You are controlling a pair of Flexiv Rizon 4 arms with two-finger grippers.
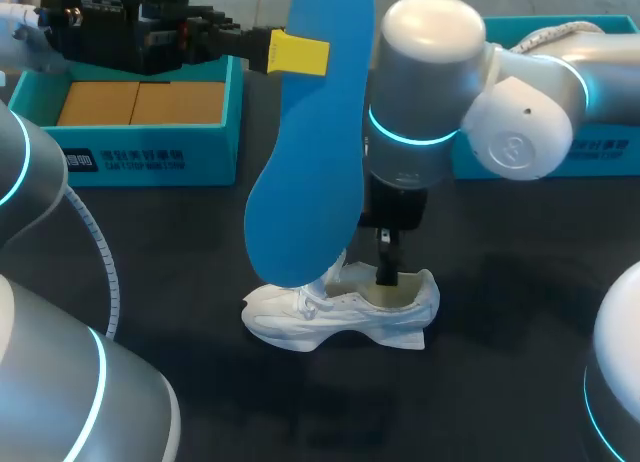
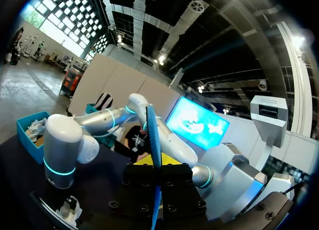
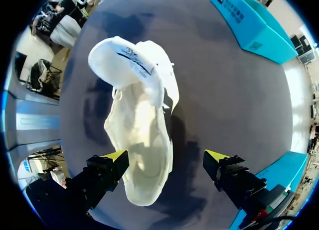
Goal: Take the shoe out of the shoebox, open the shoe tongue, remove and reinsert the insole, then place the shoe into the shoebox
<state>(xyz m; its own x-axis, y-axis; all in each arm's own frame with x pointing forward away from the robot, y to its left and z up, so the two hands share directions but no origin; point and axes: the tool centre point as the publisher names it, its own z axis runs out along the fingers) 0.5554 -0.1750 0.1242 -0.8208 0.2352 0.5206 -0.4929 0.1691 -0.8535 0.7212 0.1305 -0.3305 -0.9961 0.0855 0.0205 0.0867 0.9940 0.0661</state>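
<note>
My left gripper (image 1: 300,52) is raised at the back of the table, shut on the left side edge of the blue insole (image 1: 310,132), which hangs upright above the shoe. In the left wrist view the insole (image 2: 153,140) shows edge-on, pinched in that gripper (image 2: 155,163). The white shoe (image 1: 340,307) lies on the dark table under the insole's lower end. My right gripper (image 1: 386,272) points down at the shoe's heel opening and is open. In the right wrist view the shoe (image 3: 142,125), tongue lifted, lies ahead of the open right gripper (image 3: 167,158), with its heel by one finger (image 3: 115,158).
A teal shoebox (image 1: 150,147) with a brown cardboard floor stands at the back left. A second teal box (image 1: 560,152) sits at the back right behind my right arm. Bare dark tabletop (image 1: 400,402) lies in front of the shoe.
</note>
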